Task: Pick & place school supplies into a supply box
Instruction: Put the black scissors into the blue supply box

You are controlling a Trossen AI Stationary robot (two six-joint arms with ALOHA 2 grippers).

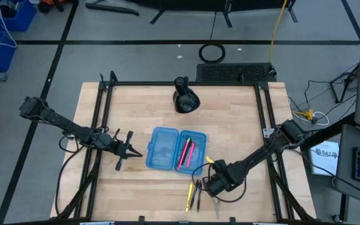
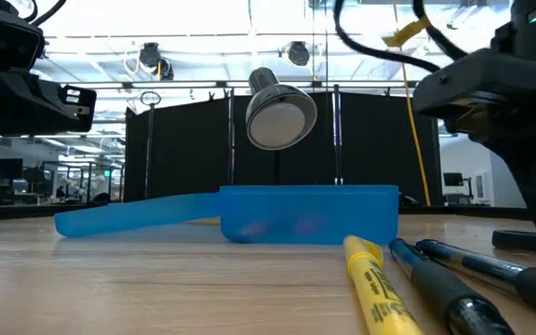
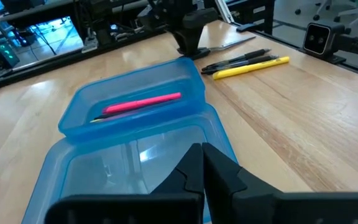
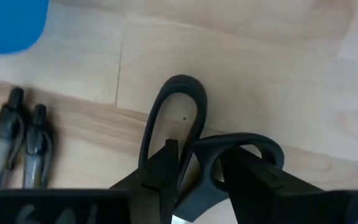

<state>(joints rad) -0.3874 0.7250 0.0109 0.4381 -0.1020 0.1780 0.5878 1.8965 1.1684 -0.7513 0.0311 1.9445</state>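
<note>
The blue supply box [image 1: 174,149] lies open on the table, and pink-red pens [image 3: 142,102] rest in its right half. A yellow pen [image 1: 189,199] and two black pens [image 4: 23,143] lie on the wood near the box's near right corner. Small black-handled scissors [image 4: 185,118] lie under my right gripper [image 4: 201,168], which is part open around them. My left gripper [image 3: 201,165] is shut and hovers at the left edge of the box's empty half [image 3: 123,162]. My right gripper has the scissors between its two open fingers at the neck of the black handles [image 4: 197,158], where the two loops meet. The loops stick out ahead of the fingertips [image 4: 169,155]. A bit of silver blade shows behind them. Whether the scissors are off the table I cannot tell.
A black rounded lump-shaped object [image 1: 185,99] stands near the table's far edge, behind the box. Black frame rails [image 1: 102,125] run along the table's left and right sides. Bare wood [image 1: 130,106] lies left of the box and along the far side.
</note>
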